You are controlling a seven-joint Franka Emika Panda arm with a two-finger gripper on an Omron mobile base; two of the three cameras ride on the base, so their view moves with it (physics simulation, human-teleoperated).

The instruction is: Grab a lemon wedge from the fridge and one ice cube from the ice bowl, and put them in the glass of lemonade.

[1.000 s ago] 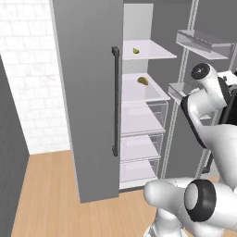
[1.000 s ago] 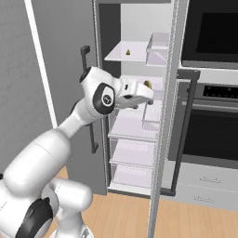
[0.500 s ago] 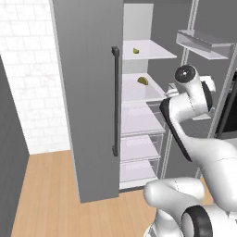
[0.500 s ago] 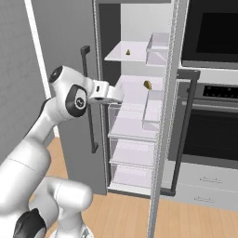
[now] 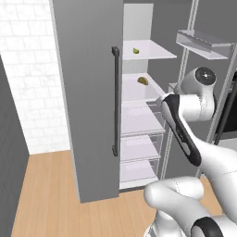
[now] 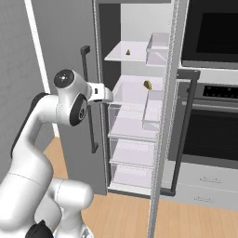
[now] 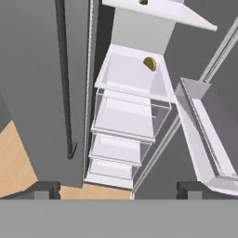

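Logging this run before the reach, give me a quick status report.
Gripper open, empty, facing the open fridge. Lemon wedge on the top shelf; darker golden-orange wedge on the shelf below. Nothing blocking.

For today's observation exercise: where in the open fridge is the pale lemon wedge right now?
The lemon wedge lies on the top white shelf of the fridge, one shelf above the darker golden wedge, in both base views.
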